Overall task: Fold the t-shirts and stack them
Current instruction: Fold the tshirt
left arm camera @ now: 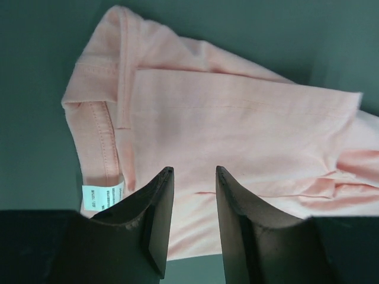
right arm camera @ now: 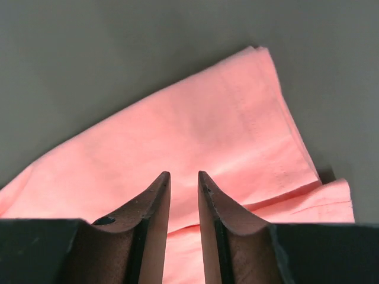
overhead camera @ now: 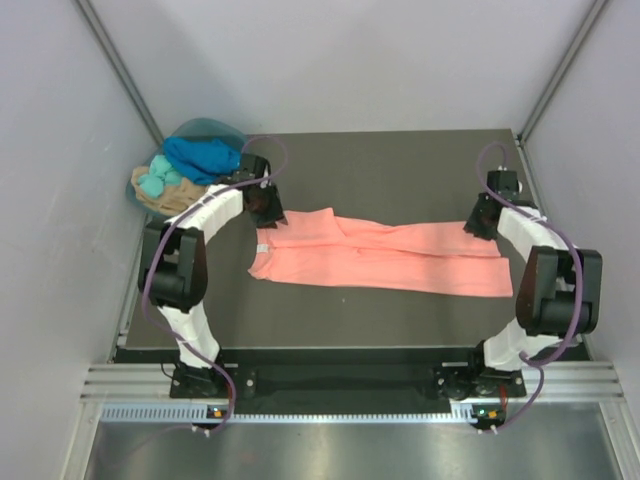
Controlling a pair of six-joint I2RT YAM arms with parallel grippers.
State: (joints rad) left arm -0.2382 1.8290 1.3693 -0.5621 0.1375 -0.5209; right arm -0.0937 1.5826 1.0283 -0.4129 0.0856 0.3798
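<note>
A dark grey surface [overhead camera: 400,170] sits boxed in by pale walls [overhead camera: 350,60] on three sides. Four t-shirts are in view, along with one basket, two arms and two end effectors.

At the far-left corner a round teal basket [overhead camera: 205,128] holds three bunched shirts. The royal blue t-shirt [overhead camera: 205,155] lies on top, with the turquoise t-shirt [overhead camera: 155,180] to its left and the tan t-shirt [overhead camera: 160,203] below. This heap lies just beside the bend of the left arm [overhead camera: 185,270].

The left end effector [overhead camera: 268,212] hangs over the collar end of the salmon-pink t-shirt [overhead camera: 390,262]. Its fingers [left arm camera: 157,201] are spread, with nothing between them. A single white label [left arm camera: 102,195] shows at the neckline.

The salmon-pink t-shirt lies flat as a long folded band across the middle of the surface, its left end near the left arm. Its right end reaches close to the right arm [overhead camera: 545,290]. Beyond its far edge there is a wide stretch of bare surface up to the back wall. A narrower bare strip runs in front of it along the near edge.

The right end effector [overhead camera: 478,222] hovers over the shirt's far-right corner. Its fingers [right arm camera: 153,207] are parted only a little and pinch no cloth. There the layered hem edges [right arm camera: 284,148] end near the right edge of the surface.
</note>
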